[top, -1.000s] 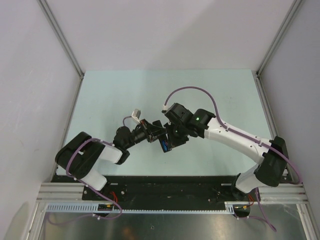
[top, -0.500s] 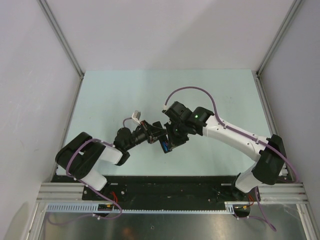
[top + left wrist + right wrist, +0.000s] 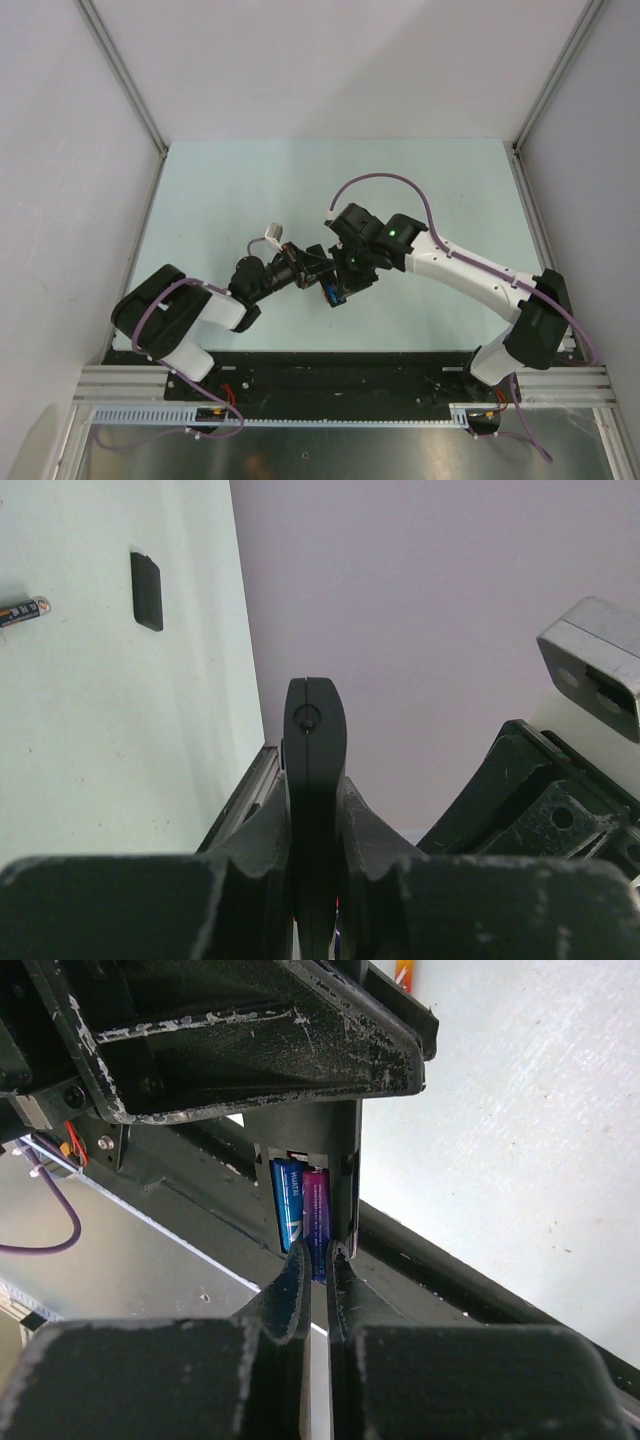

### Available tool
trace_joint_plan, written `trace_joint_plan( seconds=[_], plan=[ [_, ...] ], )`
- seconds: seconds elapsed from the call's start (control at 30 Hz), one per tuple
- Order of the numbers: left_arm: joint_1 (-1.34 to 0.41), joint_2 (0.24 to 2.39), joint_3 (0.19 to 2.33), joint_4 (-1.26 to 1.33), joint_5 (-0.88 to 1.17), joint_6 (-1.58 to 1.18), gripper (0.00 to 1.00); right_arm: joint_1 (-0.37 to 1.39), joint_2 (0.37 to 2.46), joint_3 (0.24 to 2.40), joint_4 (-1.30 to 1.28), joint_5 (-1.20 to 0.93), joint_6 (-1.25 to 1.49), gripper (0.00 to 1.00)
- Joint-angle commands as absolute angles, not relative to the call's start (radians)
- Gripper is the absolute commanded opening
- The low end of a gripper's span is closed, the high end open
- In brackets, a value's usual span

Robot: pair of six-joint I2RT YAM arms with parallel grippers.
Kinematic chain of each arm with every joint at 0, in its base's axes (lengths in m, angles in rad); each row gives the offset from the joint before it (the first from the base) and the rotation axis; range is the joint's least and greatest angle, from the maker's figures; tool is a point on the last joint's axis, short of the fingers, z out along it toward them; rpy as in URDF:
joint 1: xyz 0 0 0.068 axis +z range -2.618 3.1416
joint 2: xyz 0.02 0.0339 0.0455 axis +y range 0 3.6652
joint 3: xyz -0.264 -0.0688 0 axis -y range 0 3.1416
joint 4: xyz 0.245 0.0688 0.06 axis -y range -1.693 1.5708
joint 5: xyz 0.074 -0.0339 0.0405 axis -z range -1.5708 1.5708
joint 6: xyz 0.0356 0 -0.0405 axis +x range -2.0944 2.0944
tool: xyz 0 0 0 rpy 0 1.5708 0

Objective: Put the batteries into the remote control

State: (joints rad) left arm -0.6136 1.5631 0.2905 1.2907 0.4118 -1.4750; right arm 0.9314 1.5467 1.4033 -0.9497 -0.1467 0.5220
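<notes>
While both arms meet over the middle of the pale green table [image 3: 220, 200], I see the left gripper [image 3: 315, 810] clamped tight on the slim black plastic remote control [image 3: 315, 730], which sits edge-on in its wrist view. The right gripper [image 3: 320, 1265] is pinched narrow with the end of the purple-pink battery between its fingers. Its tips are at the open slot, against the end of the purple-pink cylindrical battery [image 3: 318, 1215]. A blue cylindrical battery [image 3: 290, 1205] sits beside that one in the slot. A dark loose battery with an orange end [image 3: 22, 611] lies on the table near a small black rectangular cover [image 3: 146, 577].
</notes>
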Motion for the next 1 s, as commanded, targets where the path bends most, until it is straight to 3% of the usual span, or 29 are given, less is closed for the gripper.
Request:
trace_joint_plan(
  seconds=[0.0,0.3,0.97],
  plan=[
    [-0.63,1.522,0.301,1.575,0.446,-1.542,0.0,0.933,1.562,1.44,-0.971,-0.052,0.489,0.0],
    [-0.632,1.516,0.305,1.577,0.443,-1.549,0.0,0.943,1.548,1.442,-0.969,-0.034,0.489,0.17],
    [-0.632,1.537,0.296,1.582,0.437,-1.537,0.0,0.956,1.482,1.502,-0.976,-0.017,0.531,0.43]
  ],
)
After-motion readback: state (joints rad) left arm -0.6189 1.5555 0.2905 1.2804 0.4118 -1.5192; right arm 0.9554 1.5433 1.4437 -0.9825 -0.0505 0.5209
